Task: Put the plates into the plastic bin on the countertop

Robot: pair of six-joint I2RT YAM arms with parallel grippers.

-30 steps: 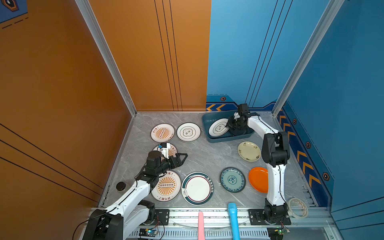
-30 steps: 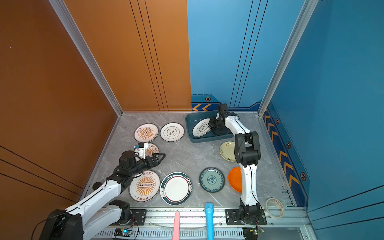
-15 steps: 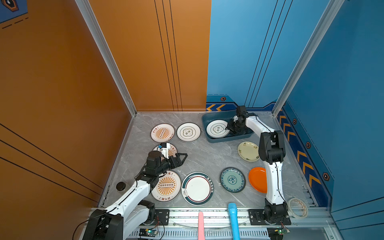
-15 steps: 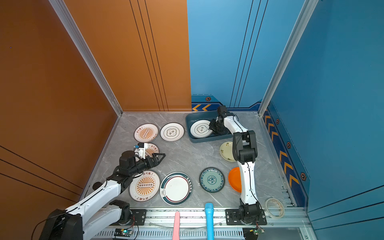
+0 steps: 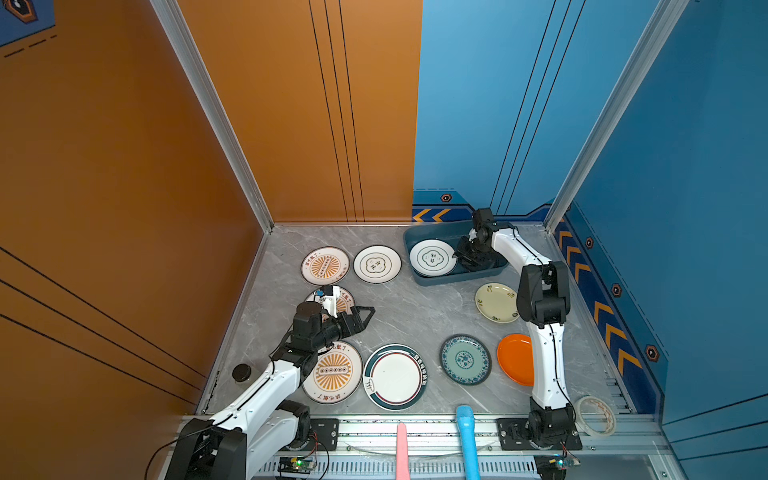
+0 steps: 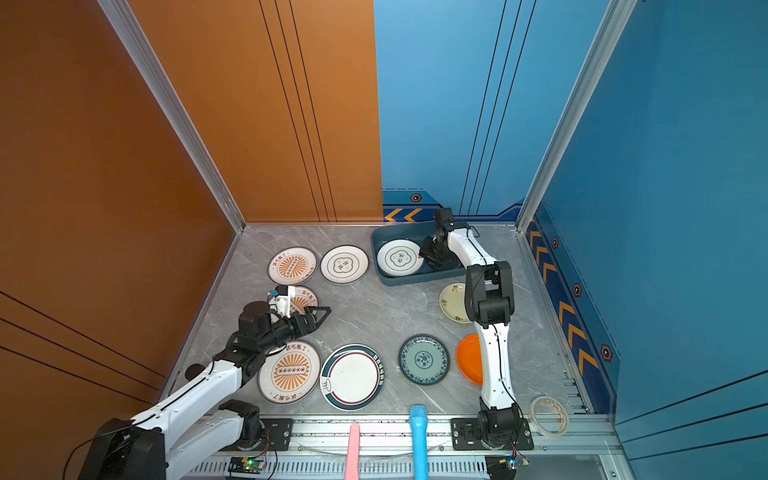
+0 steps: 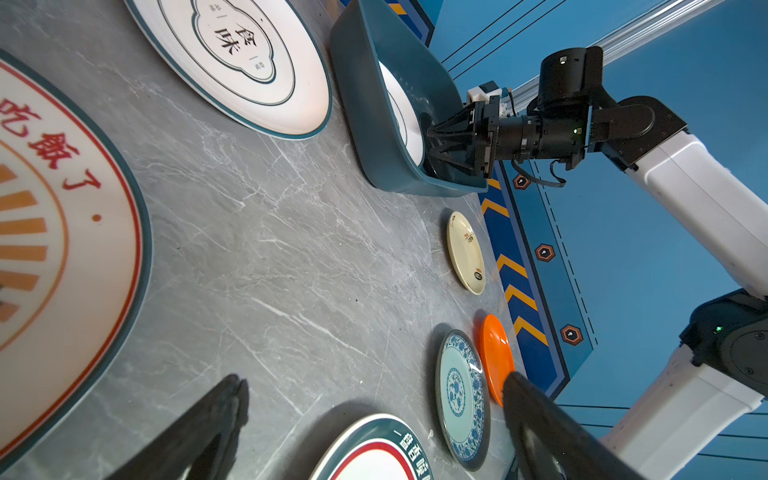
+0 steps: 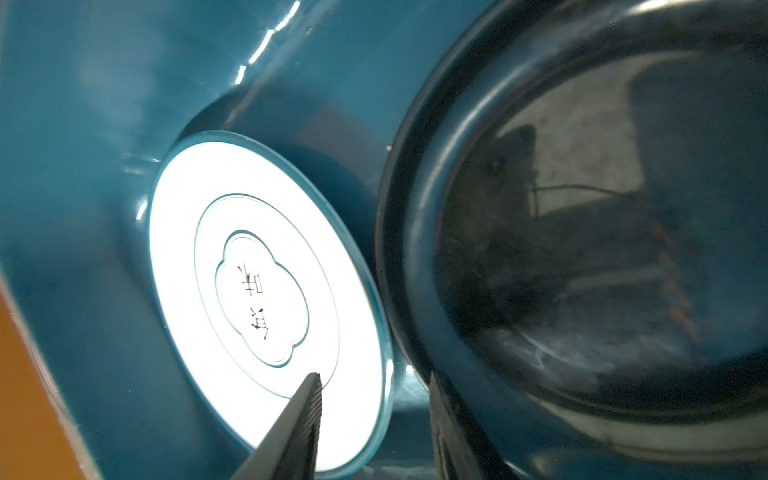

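While my right gripper (image 8: 374, 384) reaches into the plastic bin (image 5: 453, 277), its jaws stand partly apart on either side of the white emblem plate's (image 8: 257, 266) rim and pinch nothing. I cannot tell whether a finger touches it. The plate lies in the bin beside a black plate (image 8: 582, 249). My left gripper (image 5: 368, 313) hovers over the countertop (image 5: 415, 316) with its jaws wide and empty.

- the white emblem plate (image 5: 432, 257) has dropped from tilted to flat inside the plastic bin (image 5: 457, 277).
- the right end effector (image 5: 459, 258) has parted its jaws at the plate's rim.
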